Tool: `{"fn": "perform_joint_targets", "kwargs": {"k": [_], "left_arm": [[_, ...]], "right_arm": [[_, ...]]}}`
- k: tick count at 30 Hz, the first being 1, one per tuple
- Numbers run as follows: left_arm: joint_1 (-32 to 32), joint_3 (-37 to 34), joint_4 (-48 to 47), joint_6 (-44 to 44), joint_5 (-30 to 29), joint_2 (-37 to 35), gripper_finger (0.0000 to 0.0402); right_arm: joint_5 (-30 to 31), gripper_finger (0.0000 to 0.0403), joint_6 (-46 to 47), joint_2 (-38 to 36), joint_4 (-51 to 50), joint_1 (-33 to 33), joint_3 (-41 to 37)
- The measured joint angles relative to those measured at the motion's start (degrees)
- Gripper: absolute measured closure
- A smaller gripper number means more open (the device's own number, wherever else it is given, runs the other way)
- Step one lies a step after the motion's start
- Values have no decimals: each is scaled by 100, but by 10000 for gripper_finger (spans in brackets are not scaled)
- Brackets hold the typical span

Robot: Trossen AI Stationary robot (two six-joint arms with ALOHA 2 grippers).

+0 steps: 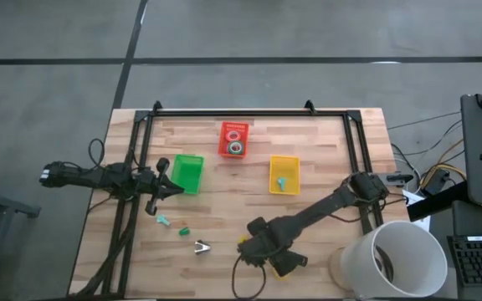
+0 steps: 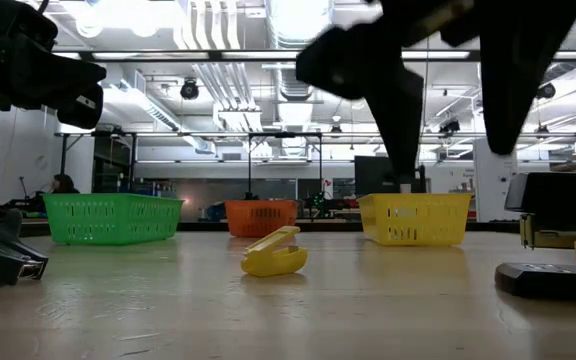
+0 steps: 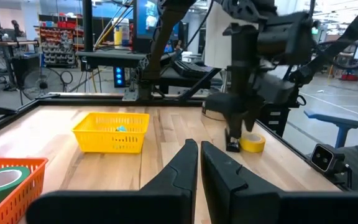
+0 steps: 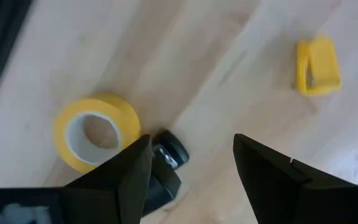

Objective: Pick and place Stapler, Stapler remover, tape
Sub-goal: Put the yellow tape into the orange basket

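A small black stapler lies beside a yellow tape roll near the table's front edge. My right gripper hangs open above them, pointing down, with the stapler just inside one finger. In the left wrist view its fingers end a little above the stapler and the tape roll. Two small pieces, teal and green, and a small silver claw-like stapler remover lie at the front left. My left gripper waits shut beside the green basket.
A small yellow stapler-shaped piece lies close by on the bare wood. A red basket holds tape rolls, and a yellow basket holds a teal piece. A white bucket stands at the front right corner.
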Motion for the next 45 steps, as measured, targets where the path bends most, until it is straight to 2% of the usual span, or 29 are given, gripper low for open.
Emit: {"fn": "perform_joint_targets", "kwargs": {"k": [5, 12, 32, 36, 45], "left_arm": [[2, 0, -2, 0, 0, 0, 378], [2, 0, -2, 0, 0, -2, 378], [1, 0, -1, 0, -1, 0, 378], [1, 0, -2, 0, -1, 0, 378], [1, 0, -2, 0, -1, 0, 378]], "right_arm": [[-51, 181, -269, -2, 1, 223, 178], [-36, 182, -210, 20, 177, 596, -384], [114, 186, -287, 24, 1450, 664, -1110], [117, 210, -322, 24, 1471, 634, -1101], [120, 313, -427, 24, 1478, 520, -1095]]}}
